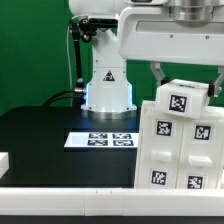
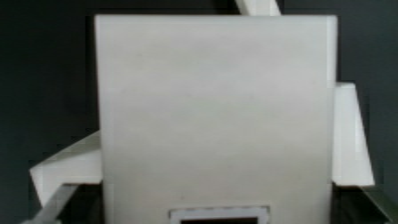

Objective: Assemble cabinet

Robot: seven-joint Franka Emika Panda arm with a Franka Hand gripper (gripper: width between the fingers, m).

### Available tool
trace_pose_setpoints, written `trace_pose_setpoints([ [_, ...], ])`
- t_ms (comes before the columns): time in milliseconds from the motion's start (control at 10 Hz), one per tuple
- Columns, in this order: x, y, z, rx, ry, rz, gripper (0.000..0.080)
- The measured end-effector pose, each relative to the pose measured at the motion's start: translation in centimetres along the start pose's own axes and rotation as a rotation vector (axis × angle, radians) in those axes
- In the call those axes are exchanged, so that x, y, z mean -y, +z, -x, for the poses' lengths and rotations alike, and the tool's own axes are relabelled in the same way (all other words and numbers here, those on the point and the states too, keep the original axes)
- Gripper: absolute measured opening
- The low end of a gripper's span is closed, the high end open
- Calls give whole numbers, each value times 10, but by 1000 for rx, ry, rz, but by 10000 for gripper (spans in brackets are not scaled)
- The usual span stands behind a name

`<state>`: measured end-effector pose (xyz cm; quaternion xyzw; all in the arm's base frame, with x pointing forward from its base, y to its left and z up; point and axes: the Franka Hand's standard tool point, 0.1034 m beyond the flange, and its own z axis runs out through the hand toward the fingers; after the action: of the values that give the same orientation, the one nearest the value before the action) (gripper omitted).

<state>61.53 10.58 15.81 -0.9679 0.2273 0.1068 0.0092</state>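
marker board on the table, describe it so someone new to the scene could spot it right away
Start from the robot's white base at the back of the black table. Just in front of it, lying flat on the tabletop, is the marker board, a thin white sheet printed with black square tags. Unlike the tall tagged cabinet to the exterior view's right, it is flat.

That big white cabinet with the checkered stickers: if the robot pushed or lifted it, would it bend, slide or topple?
The cabinet looks like hard, flat-walled plastic, so it probably stays stiff. Its smooth faces suggest it could slide on the black table or slip between the fingers. It stands tall, apparently upright, with the gripper at its top, so a high push might tip it.
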Motion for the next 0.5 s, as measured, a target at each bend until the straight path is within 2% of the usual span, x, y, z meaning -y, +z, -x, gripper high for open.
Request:
trace_pose_setpoints([
  [200, 0, 0, -3, -23, 250, -72, 554],
  [300, -2, 1, -5, -20, 347, -122, 554],
  [400, -3, 1, -6, -16, 462, -149, 554],
  [500, -2, 1, -7, -17, 526, -165, 554],
])
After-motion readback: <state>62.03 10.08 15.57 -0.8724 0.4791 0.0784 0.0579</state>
